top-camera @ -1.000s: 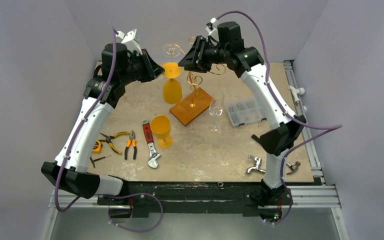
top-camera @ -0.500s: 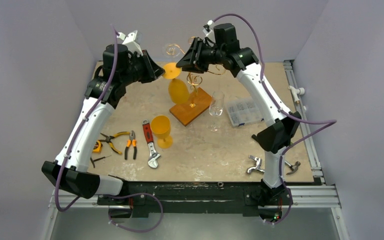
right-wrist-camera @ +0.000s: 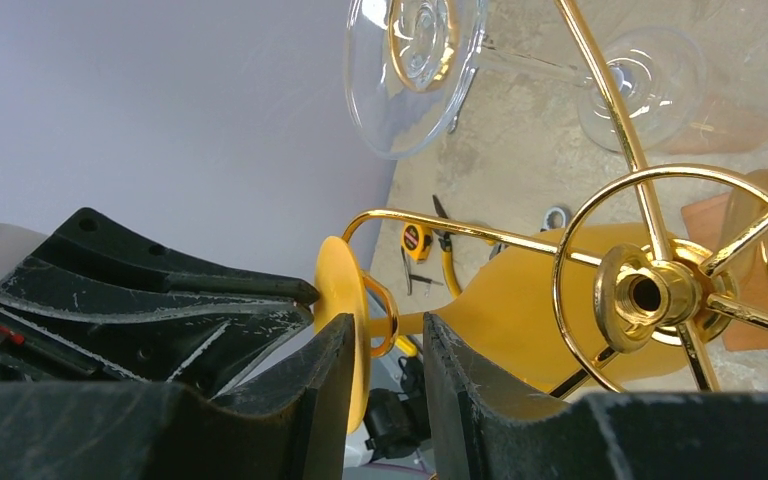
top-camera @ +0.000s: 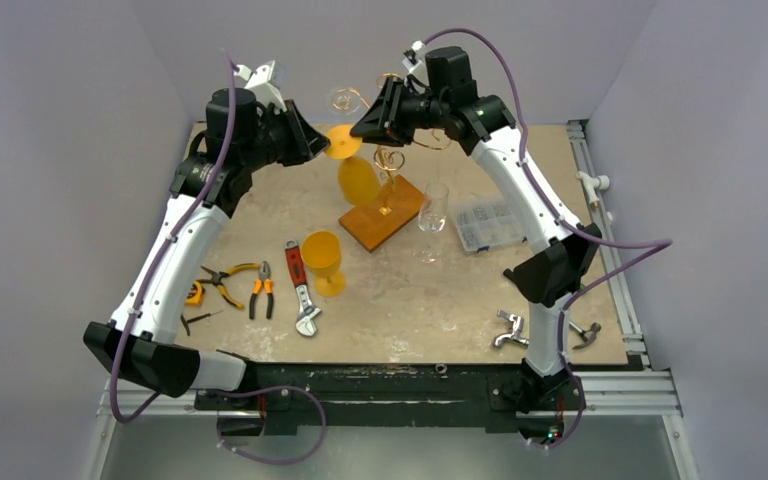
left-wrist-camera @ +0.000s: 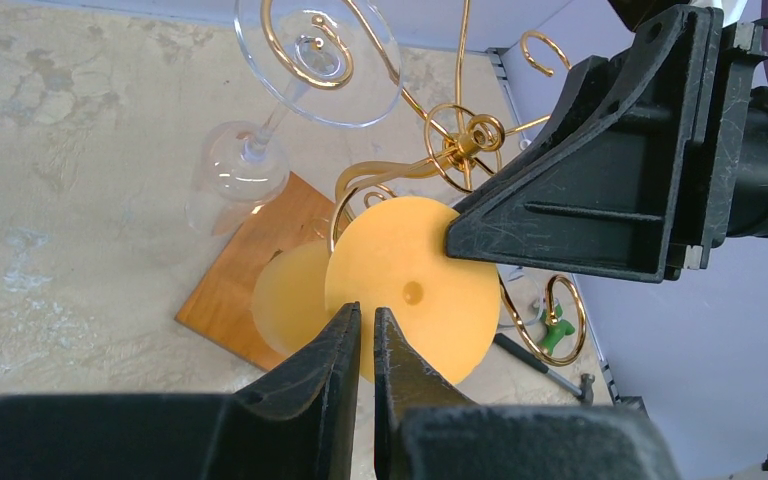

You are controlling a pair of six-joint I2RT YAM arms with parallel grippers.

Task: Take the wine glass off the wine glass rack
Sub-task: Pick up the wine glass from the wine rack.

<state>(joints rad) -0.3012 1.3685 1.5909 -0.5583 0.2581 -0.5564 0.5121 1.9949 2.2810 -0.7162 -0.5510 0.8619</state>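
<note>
Table (top-camera: 260,220): it carried the whole scene. The rack stood mid-table where both arms could reach it, and the hand tools (top-camera: 262,290) lay nearer the bases, clear of the work.
Wine glass rack (top-camera: 380,218): it stood upright on its wooden base with its curled arms high on the stem, which is why both wrists were raised over the far half of the table.
Orange wine glass (top-camera: 357,181): it hung bowl-down on the rack's left side, tilted so that the bowl leaned in above the base. We judged it not yet free.
Clear glass (left-wrist-camera: 360,85): it hung from a neighbouring spiral close by, which we took as a reason to draw the orange one out with care.
Right gripper (right-wrist-camera: 385,325): its jaws were partly apart, straddling the rim of the foot. Neither pad clearly pressed on it, so we read this as a grasp being set up and not yet made.
Left gripper (left-wrist-camera: 366,322): its jaws were all but closed with nothing between them, the tips against the flat face of the foot. We judged that it was steadying or nudging the glass.
Foot (left-wrist-camera: 415,290): the disc rested on the gold arm (right-wrist-camera: 430,222), and that alone held the glass up.
Step ahead: we judged that the foot had to slide out along that wire.
</note>
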